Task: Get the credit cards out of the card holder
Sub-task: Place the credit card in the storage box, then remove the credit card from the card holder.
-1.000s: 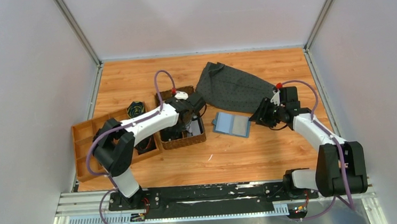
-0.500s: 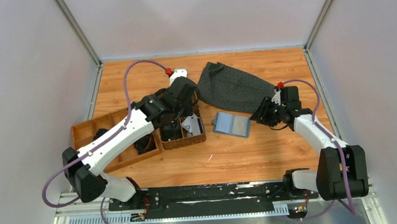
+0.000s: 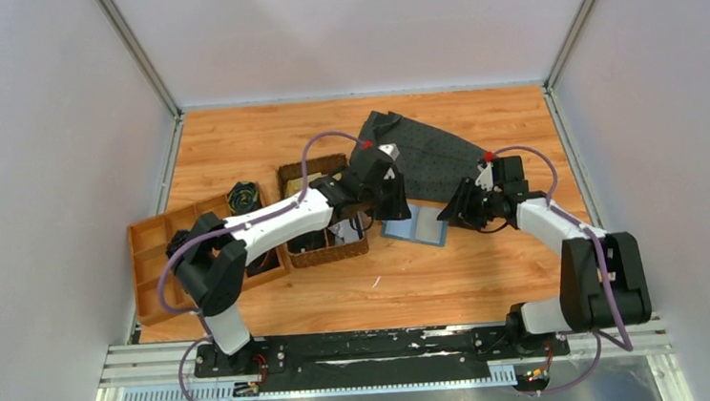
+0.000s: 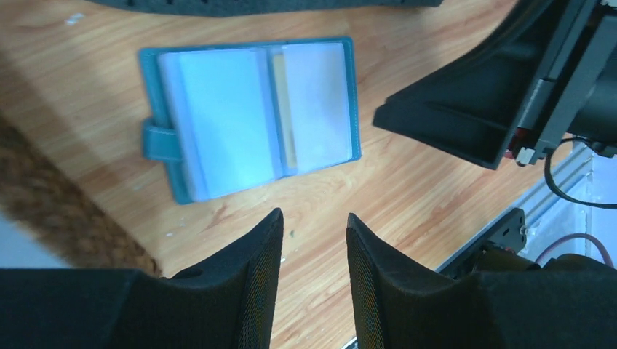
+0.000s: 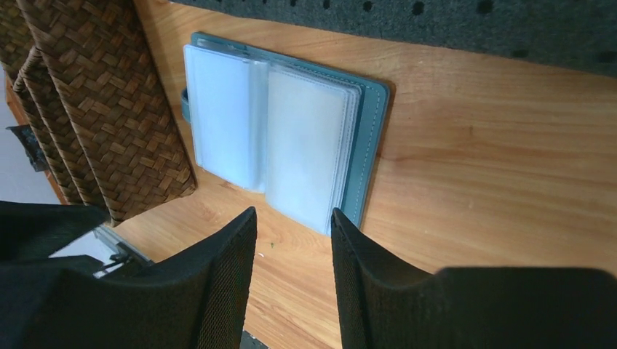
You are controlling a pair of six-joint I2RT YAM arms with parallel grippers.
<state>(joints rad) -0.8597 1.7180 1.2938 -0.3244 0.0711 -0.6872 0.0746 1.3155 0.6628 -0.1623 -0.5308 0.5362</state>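
Left wrist view: the left gripper (image 4: 314, 218) sits nearest the lens. Its two black fingers are parted by a moderate gap. Nothing lies between them and they touch nothing. Beyond the fingertips, and apart from them, the small flat blue-teal bifold card holder (image 4: 251, 116) lies opened flat on the wooden table (image 4: 407, 211). Its pale translucent sleeves face up and its closing tab points left. Separate credit cards cannot be made out within the sleeves. Past the holder runs the edge of the large dark grey dotted cloth (image 4: 255, 6).

Right wrist view: the right gripper (image 5: 292, 214) is likewise released, with its fingers apart and empty. The fingertips stand just short of the holder's near edge without contact. The brown woven basket (image 5: 109, 94) stands just beside the tab side of the holder, and the dotted cloth lies just behind it.

Top external view: both arm bases are bolted to the black rail (image 3: 363, 348) at the near edge.
- Left arm: the elbow is folded at the left. The white forearm reaches rightward across the woven basket, and the wrist is over the holder's far left corner, at the cloth's edge.
- Right arm: the upper link stands upright at the right. The forearm reaches leftward and away, and the claw is aimed at the holder's right edge.

The holder lies on the table between the two claws. An orange-brown divided wooden tray (image 3: 150, 264) sits left of the basket.
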